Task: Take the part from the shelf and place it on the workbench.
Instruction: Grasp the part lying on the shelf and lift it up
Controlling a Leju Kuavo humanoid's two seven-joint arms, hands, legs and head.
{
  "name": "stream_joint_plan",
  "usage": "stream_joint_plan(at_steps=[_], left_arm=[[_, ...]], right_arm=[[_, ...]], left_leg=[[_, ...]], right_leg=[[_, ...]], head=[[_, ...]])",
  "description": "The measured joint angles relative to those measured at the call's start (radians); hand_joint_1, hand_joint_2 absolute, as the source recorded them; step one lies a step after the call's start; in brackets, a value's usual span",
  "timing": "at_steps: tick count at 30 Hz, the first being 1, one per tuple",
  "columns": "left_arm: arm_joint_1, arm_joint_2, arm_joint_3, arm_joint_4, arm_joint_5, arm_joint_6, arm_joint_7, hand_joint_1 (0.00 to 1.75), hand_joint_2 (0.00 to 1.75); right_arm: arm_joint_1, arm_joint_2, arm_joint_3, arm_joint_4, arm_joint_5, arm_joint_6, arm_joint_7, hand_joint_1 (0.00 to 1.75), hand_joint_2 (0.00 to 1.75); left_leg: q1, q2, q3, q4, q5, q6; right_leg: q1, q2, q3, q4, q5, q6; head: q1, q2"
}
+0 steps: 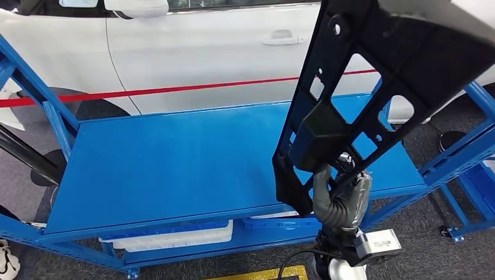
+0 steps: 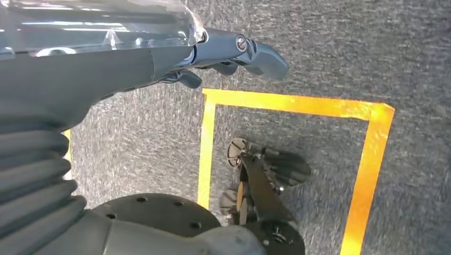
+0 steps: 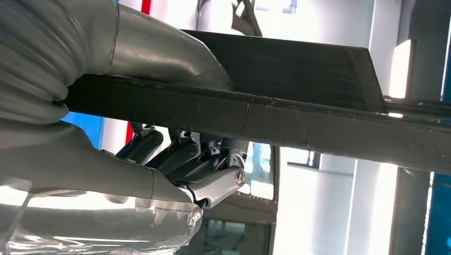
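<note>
Gripping black perforated part (image 1: 373, 76), right hand (image 1: 343, 195)

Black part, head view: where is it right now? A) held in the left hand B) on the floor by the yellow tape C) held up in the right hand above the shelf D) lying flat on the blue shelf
C: the right hand grips the lower end of the black part, which stands tilted above the blue shelf, not resting on it.

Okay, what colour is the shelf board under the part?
Bright blue; the shelf shows best in the head view, below the black part.
</note>
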Motion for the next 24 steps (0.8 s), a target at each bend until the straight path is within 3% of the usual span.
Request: stream_joint_plan(at_steps=[1, 3, 5, 7, 11, 12, 14, 16, 17, 18, 19, 21, 22, 24], left_arm=[[0.000, 0.000, 0.003, 0.000, -0.002, -0.003, 0.000, 0.00, 1.75], [0.001, -0.001, 0.008, 0.000, -0.004, -0.007, -0.001, 0.00, 1.75], [0.001, -0.003, 0.012, 0.000, -0.006, -0.009, -0.001, 0.00, 1.75], [0.000, -0.005, 0.017, 0.000, -0.008, -0.009, -0.001, 0.00, 1.75], [0.001, -0.005, 0.028, 0.000, -0.010, -0.009, -0.001, 0.00, 1.75], [0.001, -0.005, 0.030, 0.000, -0.011, -0.009, -0.001, 0.00, 1.75], [0.001, -0.005, 0.033, 0.000, -0.014, -0.009, 0.000, 0.00, 1.75], [0.001, -0.005, 0.035, 0.000, -0.018, -0.009, 0.002, 0.00, 1.75], [0.001, -0.005, 0.035, 0.000, -0.019, -0.009, 0.003, 0.00, 1.75], [0.001, -0.005, 0.036, 0.000, -0.021, -0.009, 0.004, 0.00, 1.75], [0.000, -0.005, 0.036, 0.000, -0.023, -0.009, 0.006, 0.00, 1.75], [-0.002, -0.004, 0.037, 0.000, -0.027, -0.009, 0.010, 0.00, 1.75], [-0.005, -0.004, 0.038, 0.000, -0.029, -0.009, 0.011, 0.00, 1.75], [-0.007, -0.003, 0.042, -0.001, -0.030, -0.008, 0.015, 0.00, 1.75]], right_arm=[[0.013, 0.000, -0.002, -0.002, -0.004, 0.011, -0.007, 1.75, 1.75], [0.035, 0.000, -0.003, -0.005, -0.007, 0.028, -0.020, 1.75, 1.75], [0.050, 0.000, -0.004, -0.013, -0.006, 0.042, -0.032, 1.75, 1.75], [0.060, 0.001, -0.002, -0.022, -0.003, 0.057, -0.042, 1.75, 1.75], [0.077, 0.004, 0.003, -0.033, 0.000, 0.068, -0.050, 1.75, 1.75], [0.079, 0.005, 0.005, -0.035, 0.000, 0.071, -0.051, 1.75, 1.75], [0.082, 0.009, 0.009, -0.039, 0.001, 0.080, -0.055, 1.75, 1.75], [0.087, 0.011, 0.013, -0.042, 0.003, 0.090, -0.058, 1.75, 1.75], [0.089, 0.012, 0.014, -0.043, 0.005, 0.094, -0.058, 1.75, 1.75], [0.091, 0.013, 0.015, -0.043, 0.009, 0.097, -0.059, 1.75, 1.75], [0.093, 0.013, 0.016, -0.044, 0.012, 0.100, -0.061, 1.75, 1.75], [0.094, 0.015, 0.018, -0.049, 0.021, 0.107, -0.066, 1.75, 1.75], [0.095, 0.016, 0.021, -0.053, 0.027, 0.111, -0.070, 1.75, 1.75], [0.098, 0.017, 0.026, -0.059, 0.039, 0.116, -0.078, 1.75, 1.75]], left_leg=[[0.000, 0.000, -0.003, 0.001, 0.001, 0.000], [0.001, 0.000, -0.009, 0.006, 0.002, -0.001], [0.002, 0.000, -0.014, 0.015, 0.001, -0.005], [0.000, -0.002, -0.020, 0.027, -0.001, -0.016], [0.000, -0.005, -0.031, 0.036, 0.000, -0.041], [0.002, -0.005, -0.038, 0.048, -0.014, -0.046], [0.005, -0.005, -0.069, 0.134, -0.089, -0.054], [0.006, -0.005, -0.104, 0.256, -0.170, -0.058], [0.006, -0.005, -0.106, 0.290, -0.186, -0.058], [0.005, -0.005, -0.090, 0.288, -0.184, -0.057], [0.005, -0.005, -0.055, 0.246, -0.167, -0.053], [0.001, -0.005, 0.043, 0.100, -0.124, -0.042], [-0.002, -0.005, 0.076, 0.044, -0.109, -0.037], [-0.010, -0.005, 0.091, 0.006, -0.098, -0.028]], right_leg=[[-0.003, 0.000, -0.023, 0.056, -0.023, 0.003], [-0.008, -0.001, -0.026, 0.079, -0.016, 0.008], [-0.014, -0.001, 0.044, -0.042, 0.045, 0.010], [-0.014, 0.001, 0.105, -0.158, 0.086, 0.005], [-0.009, 0.002, 0.102, -0.184, 0.104, -0.021], [-0.010, 0.001, 0.098, -0.187, 0.110, -0.029], [-0.011, -0.003, 0.083, -0.190, 0.126, -0.043], [-0.008, -0.004, 0.062, -0.188, 0.140, -0.048], [-0.006, -0.004, 0.052, -0.185, 0.146, -0.048], [-0.004, -0.004, 0.041, -0.183, 0.153, -0.047], [-0.002, -0.004, 0.030, -0.181, 0.160, -0.045], [0.000, -0.004, 0.017, -0.177, 0.174, -0.040], [0.001, -0.004, 0.013, -0.177, 0.181, -0.035], [-0.001, -0.006, 0.012, -0.179, 0.195, -0.022]], head=[[0.000, 0.000], [0.000, 0.000], [0.001, 0.000], [0.000, 0.000], [0.000, 0.000], [-0.001, 0.000], [-0.004, 0.000], [-0.006, 0.000], [-0.005, 0.000], [-0.005, 0.000], [-0.005, 0.000], [-0.005, 0.000], [-0.004, 0.000], [-0.003, 0.000]])
